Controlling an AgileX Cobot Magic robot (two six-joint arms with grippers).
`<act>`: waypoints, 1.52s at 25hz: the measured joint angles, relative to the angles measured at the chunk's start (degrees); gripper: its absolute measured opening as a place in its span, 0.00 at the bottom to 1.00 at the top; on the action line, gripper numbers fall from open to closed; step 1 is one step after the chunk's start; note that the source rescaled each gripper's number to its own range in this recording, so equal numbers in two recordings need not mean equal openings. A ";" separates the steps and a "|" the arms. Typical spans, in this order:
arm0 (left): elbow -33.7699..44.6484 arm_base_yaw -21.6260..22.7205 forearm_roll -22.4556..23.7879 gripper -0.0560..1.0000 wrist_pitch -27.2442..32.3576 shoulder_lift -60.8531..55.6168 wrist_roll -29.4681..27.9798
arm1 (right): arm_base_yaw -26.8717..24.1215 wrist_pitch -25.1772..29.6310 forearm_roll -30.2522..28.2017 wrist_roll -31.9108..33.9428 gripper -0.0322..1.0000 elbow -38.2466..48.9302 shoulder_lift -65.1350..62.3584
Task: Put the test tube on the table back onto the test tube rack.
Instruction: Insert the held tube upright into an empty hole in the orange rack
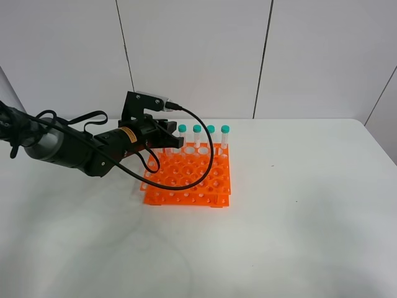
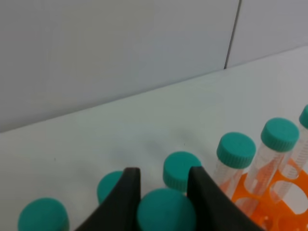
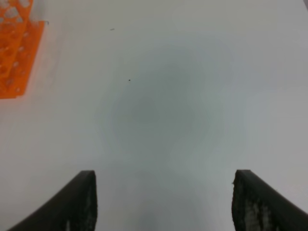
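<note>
The left gripper is clamped on the teal cap of the test tube, holding it above the back row of the test tube rack, among the other teal-capped tubes. From here it looks nearly done: the tube seems over a hole, but whether it's seated I can't tell, and letting go remains. The right gripper hangs spread wide over bare table, well away from the rack, holding nothing.

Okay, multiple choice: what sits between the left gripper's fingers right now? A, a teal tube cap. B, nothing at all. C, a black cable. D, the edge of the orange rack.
A: in the left wrist view the left gripper has its dark fingers on either side of the teal cap of the test tube, with the other capped tubes and the orange test tube rack beside it.
</note>
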 joint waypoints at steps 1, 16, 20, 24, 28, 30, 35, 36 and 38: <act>0.00 0.00 0.00 0.05 -0.06 0.16 0.00 | 0.00 0.00 0.00 0.00 0.79 0.00 0.00; 0.00 0.00 0.00 0.05 -0.10 0.17 0.00 | 0.00 0.00 0.00 0.00 0.79 0.00 0.00; -0.05 0.00 0.00 0.05 -0.12 0.38 0.00 | 0.00 0.00 0.00 0.00 0.79 0.00 0.00; -0.05 0.00 0.12 0.05 -0.17 2.22 0.02 | 0.00 0.00 0.00 0.00 0.79 0.00 0.00; -0.05 0.00 0.12 0.05 -0.26 3.19 0.27 | 0.00 0.00 0.00 0.00 0.79 0.00 0.00; -0.05 0.00 0.12 0.05 -0.26 3.48 0.36 | 0.00 0.00 0.00 0.00 0.79 0.00 0.00; -0.05 0.00 0.12 0.05 -0.36 3.49 0.38 | 0.00 0.00 0.00 0.00 0.79 0.00 0.00; -0.05 0.00 0.12 0.05 -0.36 3.49 0.38 | 0.00 0.00 0.00 0.00 0.79 0.00 0.00; -0.05 0.00 0.12 0.05 -0.47 3.57 0.38 | 0.00 0.00 0.00 0.00 0.79 0.00 0.00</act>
